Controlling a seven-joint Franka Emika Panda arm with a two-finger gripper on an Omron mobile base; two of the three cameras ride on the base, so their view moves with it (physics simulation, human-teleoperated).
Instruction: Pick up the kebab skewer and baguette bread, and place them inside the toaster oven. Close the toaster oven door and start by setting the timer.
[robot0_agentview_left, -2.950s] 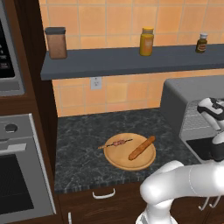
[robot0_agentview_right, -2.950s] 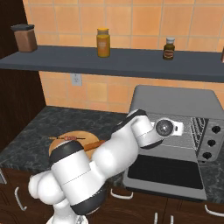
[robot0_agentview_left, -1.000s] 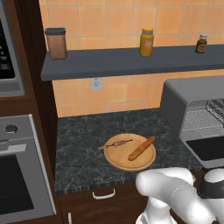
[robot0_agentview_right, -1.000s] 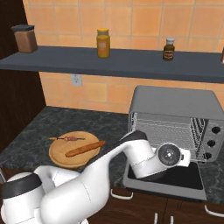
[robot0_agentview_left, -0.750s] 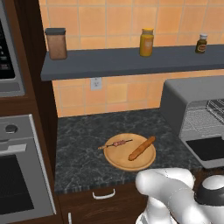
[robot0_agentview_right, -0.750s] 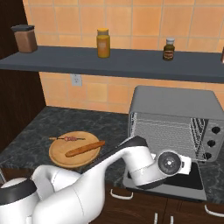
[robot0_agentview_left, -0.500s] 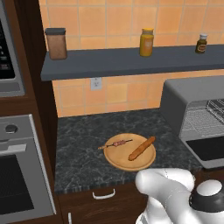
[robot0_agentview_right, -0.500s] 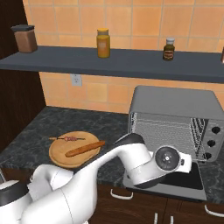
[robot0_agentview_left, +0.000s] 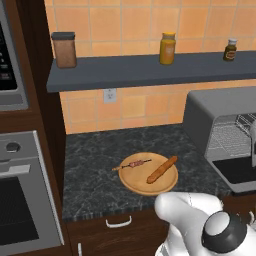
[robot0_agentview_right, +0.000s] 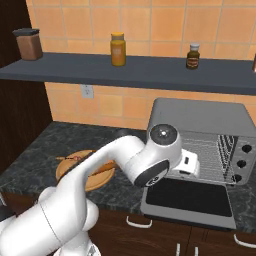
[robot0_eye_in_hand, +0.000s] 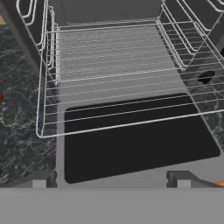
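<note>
The kebab skewer (robot0_agentview_left: 132, 164) and the baguette bread (robot0_agentview_left: 161, 169) lie side by side on a round wooden plate (robot0_agentview_left: 131, 181) on the dark counter. To the right stands the grey toaster oven (robot0_agentview_right: 200, 117), and its door (robot0_agentview_right: 187, 197) lies open and flat, dark glass up. The wire rack (robot0_eye_in_hand: 113, 70) shows inside the oven. My gripper (robot0_eye_in_hand: 110, 180) hovers above the open door in front of the oven mouth and faces the rack. It is open, its fingertips (robot0_eye_in_hand: 39, 179) wide apart with nothing between them. My arm hides part of the plate in the right base view.
A dark shelf (robot0_agentview_left: 150, 70) above the counter carries a brown canister (robot0_agentview_left: 64, 49), a yellow jar (robot0_agentview_left: 167, 48) and a small dark bottle (robot0_agentview_left: 229, 50). The large built-in oven (robot0_agentview_left: 25, 200) fills the left. Three knobs (robot0_agentview_right: 245, 162) sit on the toaster oven's right face.
My arm has lifted from low beside the open door, up and left, so the hand now sits at the height of the oven mouth. Plate, skewer and baguette have not moved.
</note>
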